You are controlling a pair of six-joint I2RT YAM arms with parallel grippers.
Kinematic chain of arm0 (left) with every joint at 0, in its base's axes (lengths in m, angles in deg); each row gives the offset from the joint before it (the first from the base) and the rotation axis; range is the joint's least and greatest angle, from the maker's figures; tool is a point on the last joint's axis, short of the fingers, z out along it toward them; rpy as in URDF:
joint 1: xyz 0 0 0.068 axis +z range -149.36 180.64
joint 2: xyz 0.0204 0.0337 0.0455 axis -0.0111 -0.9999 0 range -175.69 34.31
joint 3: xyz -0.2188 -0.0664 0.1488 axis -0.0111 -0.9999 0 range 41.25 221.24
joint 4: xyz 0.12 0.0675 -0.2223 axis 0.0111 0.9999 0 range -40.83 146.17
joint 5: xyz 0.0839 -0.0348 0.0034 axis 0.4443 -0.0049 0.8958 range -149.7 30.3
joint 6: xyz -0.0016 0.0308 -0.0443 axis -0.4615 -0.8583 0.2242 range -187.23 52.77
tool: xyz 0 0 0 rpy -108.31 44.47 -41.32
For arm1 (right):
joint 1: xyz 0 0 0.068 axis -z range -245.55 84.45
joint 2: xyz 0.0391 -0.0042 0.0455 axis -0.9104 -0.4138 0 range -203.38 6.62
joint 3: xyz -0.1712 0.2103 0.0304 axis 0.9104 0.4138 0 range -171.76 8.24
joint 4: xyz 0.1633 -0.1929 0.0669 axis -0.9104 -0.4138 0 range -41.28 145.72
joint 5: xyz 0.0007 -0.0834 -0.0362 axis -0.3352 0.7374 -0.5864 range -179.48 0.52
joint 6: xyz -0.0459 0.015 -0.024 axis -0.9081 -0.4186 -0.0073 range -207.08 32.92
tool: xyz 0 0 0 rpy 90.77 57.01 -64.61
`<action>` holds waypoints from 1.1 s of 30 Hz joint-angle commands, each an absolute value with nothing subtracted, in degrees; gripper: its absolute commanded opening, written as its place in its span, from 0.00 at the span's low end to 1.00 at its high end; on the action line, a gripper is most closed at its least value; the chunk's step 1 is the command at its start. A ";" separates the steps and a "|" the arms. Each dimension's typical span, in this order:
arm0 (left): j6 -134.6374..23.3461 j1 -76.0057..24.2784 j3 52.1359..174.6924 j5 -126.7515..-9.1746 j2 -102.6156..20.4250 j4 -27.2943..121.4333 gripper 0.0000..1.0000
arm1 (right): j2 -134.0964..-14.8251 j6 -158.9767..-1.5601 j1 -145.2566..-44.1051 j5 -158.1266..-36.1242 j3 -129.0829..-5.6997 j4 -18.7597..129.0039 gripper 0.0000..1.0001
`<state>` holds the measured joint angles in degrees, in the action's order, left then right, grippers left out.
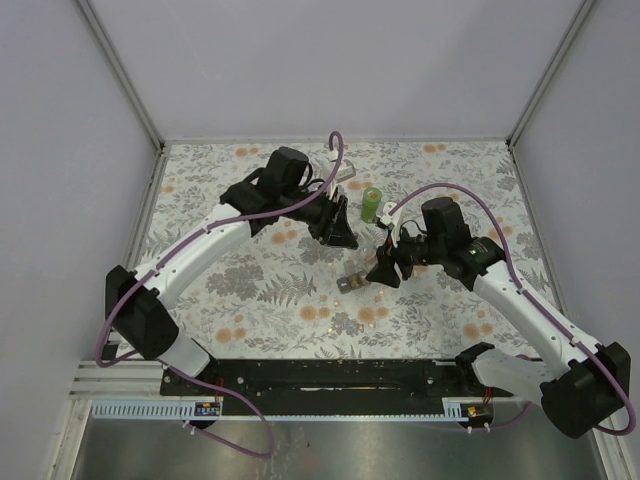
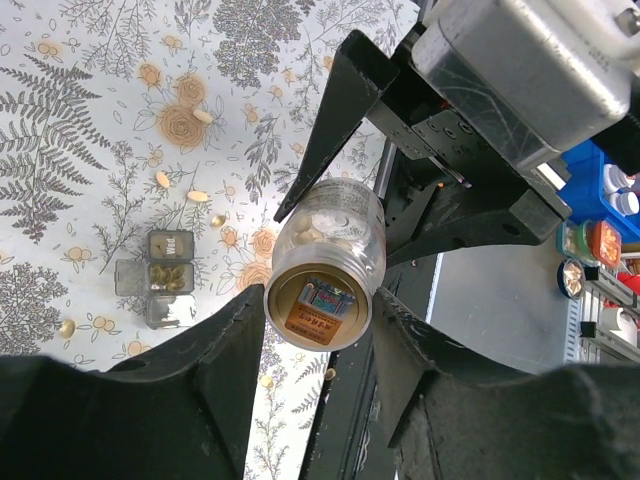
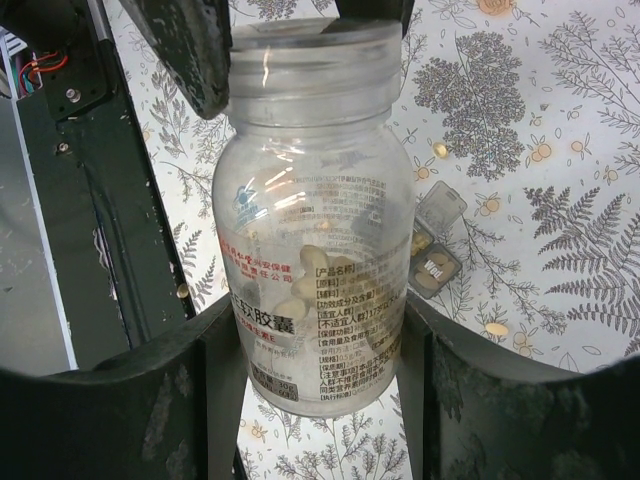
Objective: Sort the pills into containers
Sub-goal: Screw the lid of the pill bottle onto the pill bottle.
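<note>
Up beside the pill organizer (image 2: 165,280), the pill bottle (image 3: 315,250) is pinched at its body by the right gripper (image 3: 318,335). Its lid (image 3: 310,60) is flanked by the left gripper (image 2: 320,305), clamping not discernible. Twisted on a loose hold, the lid could slip and capsules (image 3: 300,285) be spilled.

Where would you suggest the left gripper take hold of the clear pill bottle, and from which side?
Probably the cap, coming end-on along the axis of the bottle: the right gripper clamps the body, so only the round cap juts free.

Green bottle (image 1: 371,204) upright between both arms.
</note>
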<state>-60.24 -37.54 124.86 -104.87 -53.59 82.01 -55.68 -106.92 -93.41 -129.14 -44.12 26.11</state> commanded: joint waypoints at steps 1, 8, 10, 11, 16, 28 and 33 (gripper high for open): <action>-60.02 -37.68 126.41 -107.16 -54.02 80.38 0.46 | -54.73 -106.77 -93.77 -129.73 -44.23 28.30 0.00; -61.68 -37.68 127.03 -110.32 -54.63 80.99 0.46 | -55.17 -107.21 -93.77 -132.10 -44.75 27.33 0.00; -62.56 -37.77 126.85 -111.81 -54.98 80.99 0.46 | -55.43 -107.65 -93.77 -133.69 -45.11 26.72 0.00; -63.00 -37.77 126.85 -112.69 -55.07 80.99 0.46 | -55.69 -107.91 -93.77 -134.65 -45.37 26.19 0.00; -66.78 -38.47 125.27 -117.26 -54.81 81.08 0.46 | -56.31 -108.35 -93.77 -138.34 -46.07 24.87 0.00; -79.96 -39.88 122.55 -115.25 -51.30 84.42 0.46 | -59.12 -107.74 -93.07 -144.23 -48.62 22.14 0.00; -83.04 -40.14 121.23 -113.85 -49.98 84.51 0.47 | -59.74 -107.21 -91.92 -147.13 -48.80 22.23 0.00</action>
<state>-78.27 -38.56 122.45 -114.18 -52.63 84.42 -59.46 -107.60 -92.86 -141.54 -45.06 18.97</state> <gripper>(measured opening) 0.470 0.615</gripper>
